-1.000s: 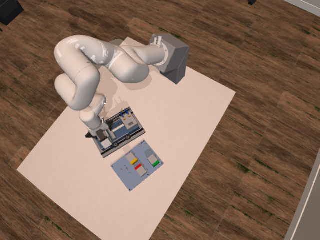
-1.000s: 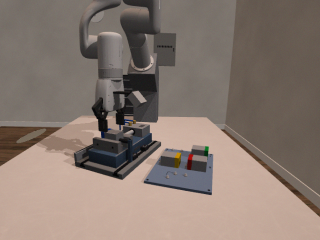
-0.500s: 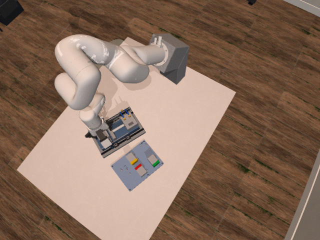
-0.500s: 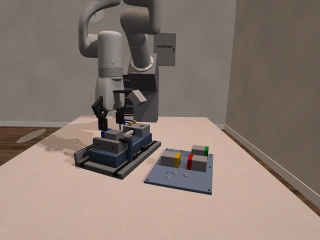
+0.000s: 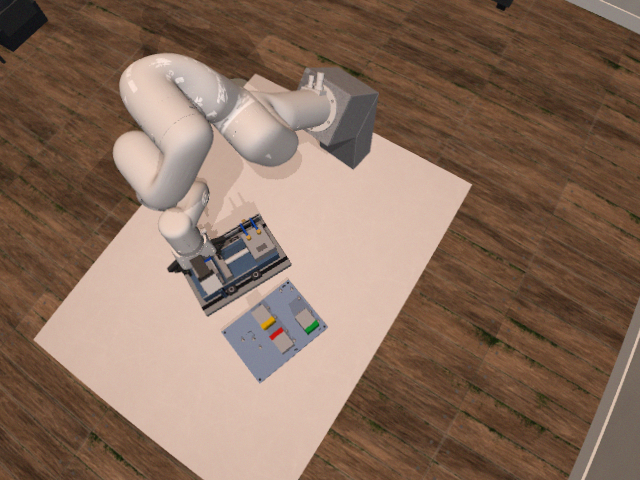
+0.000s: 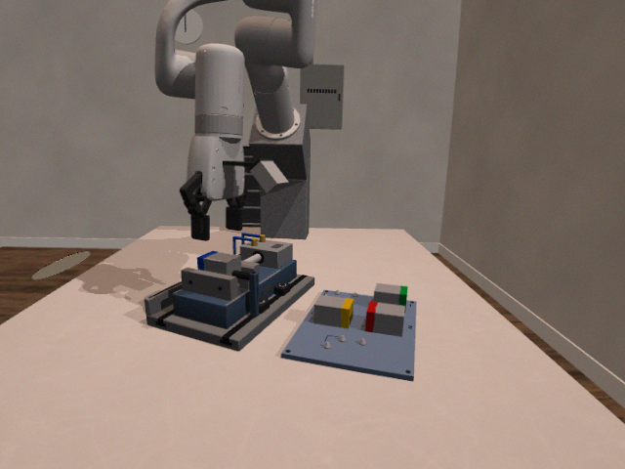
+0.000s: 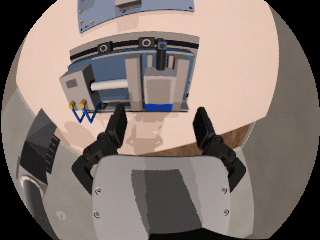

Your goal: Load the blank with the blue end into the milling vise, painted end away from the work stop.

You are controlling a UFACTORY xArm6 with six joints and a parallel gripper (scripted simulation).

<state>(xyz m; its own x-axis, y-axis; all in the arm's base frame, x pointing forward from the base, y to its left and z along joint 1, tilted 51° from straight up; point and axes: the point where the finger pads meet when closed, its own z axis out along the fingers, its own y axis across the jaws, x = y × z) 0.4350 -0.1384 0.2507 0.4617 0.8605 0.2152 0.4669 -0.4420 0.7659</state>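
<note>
1. Top view: The vise (image 5: 268, 275) (image 6: 201, 333) (image 7: 187, 40) sat toward the upper-left edge of the table (image 5: 387, 206) (image 6: 353, 413) (image 7: 240, 100). The infeed plate (image 5: 242, 356) (image 6: 353, 358) (image 7: 100, 15) lay farther from that edge, holding the yellow-ended blank (image 5: 262, 313) (image 6: 330, 310), red-ended blank (image 5: 282, 341) (image 6: 389, 319) and green-ended blank (image 5: 305, 319) (image 6: 388, 292). The wrist partly hid the blue-ended blank (image 5: 208, 259) (image 6: 222, 263) (image 7: 160, 90).
2. Exterior view: The gripper (image 5: 199, 255) (image 6: 217, 228) (image 7: 160, 113) hung above the vise, near the table's left edge, fingers wide apart and empty. The blue-ended blank lay in the vise behind the fixed jaw (image 6: 207, 283) (image 7: 182, 82). Judged stiff, fairly heavy if metal, and somewhat slippery on its smooth faces; any regrasp belonged on the long sides showing above the jaws.
3. Wrist view: The blank lay between fixed jaw and movable jaw (image 7: 134, 82), blue end away from the work stop (image 7: 161, 57). Loading looked nearly finished. Flatness and final gaps could not be confirmed; a nudge might still be needed, with some risk of skewing it.

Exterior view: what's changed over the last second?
The gripper has risen, open; nothing visibly grasped or released. Unmoved: the blue-ended blank in the vise, plus the yellow-ended blank, red-ended blank and green-ended blank.
</note>
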